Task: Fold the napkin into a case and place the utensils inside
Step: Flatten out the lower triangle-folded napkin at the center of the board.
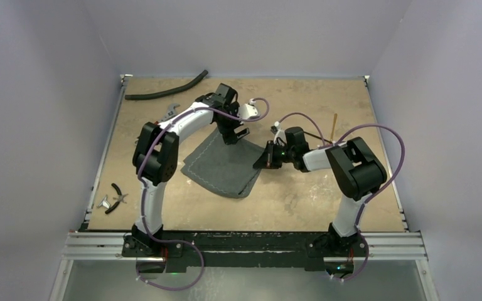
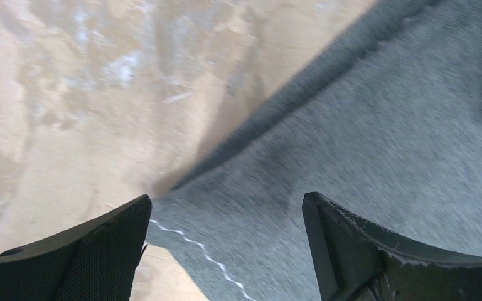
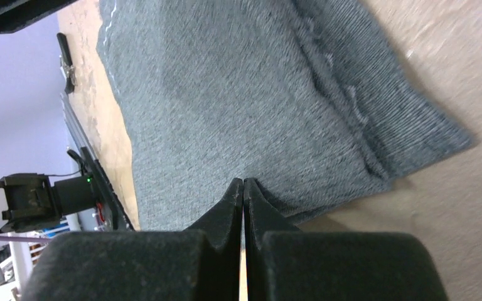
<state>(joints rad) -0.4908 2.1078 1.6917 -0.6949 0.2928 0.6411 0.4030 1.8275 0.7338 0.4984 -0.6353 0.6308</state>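
Two grippers sit at the napkin [image 1: 223, 168], which lies grey and skewed on the middle of your worktop [image 1: 301, 200]. Your left gripper [image 1: 232, 137] hangs over its far corner with fingers [image 2: 88, 257] spread wide, cloth and a pale hem line showing between them. Your right gripper [image 3: 243, 184] has its fingers pressed together, tips at the napkin's right edge; you cannot tell whether cloth is caught. The gold utensil [image 1: 334, 127] lies far right, well apart from the napkin. A hose [image 1: 163, 93] lies far left.
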